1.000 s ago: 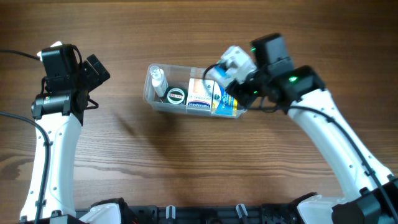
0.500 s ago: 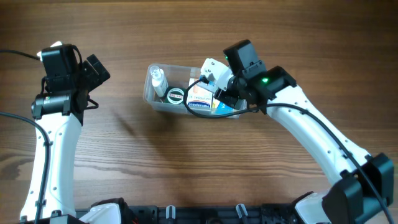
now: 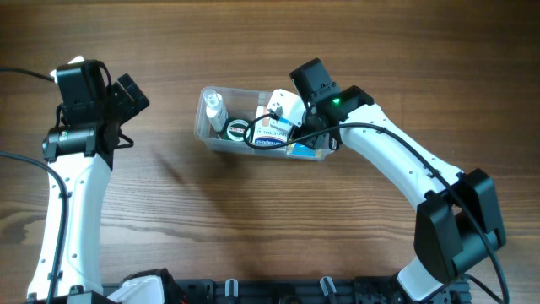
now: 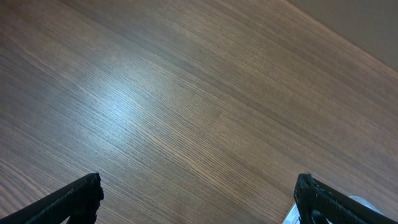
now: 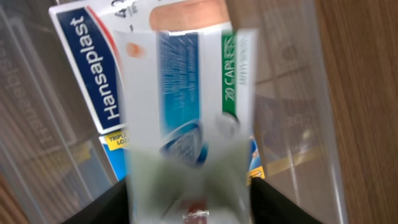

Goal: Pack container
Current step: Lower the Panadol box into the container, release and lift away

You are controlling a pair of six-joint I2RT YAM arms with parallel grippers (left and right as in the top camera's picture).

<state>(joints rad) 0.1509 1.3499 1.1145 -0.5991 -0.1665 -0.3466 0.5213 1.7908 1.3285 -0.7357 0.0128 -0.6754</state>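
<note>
Looking down past my right pincer, I see only the dark inner edges of its fingers at the bottom of the wrist view; the rest is cut off. A white box with blue and green bands fills the gap between them. Its lower half is badly blurred, and I cannot tell whether the fingers press on its sides or have let go. From overhead the fingertips are hidden beneath my own wrist and camera housing.

On the white box the green band reads "20 CAPLE", with the last letters running off. Just beyond it lies a blue-and-white box marked "Hansaplast". A yellow patch below that seems to begin "TRIPLE", but the rest is covered.

The container sits directly under my right pincer, its clear wall rising beside both boxes. At the end farthest from that pincer it holds a small bottle and a round tin, whose labels are too small to read.

My left pincer is released wide over the bare wooden table, well apart from the container.
</note>
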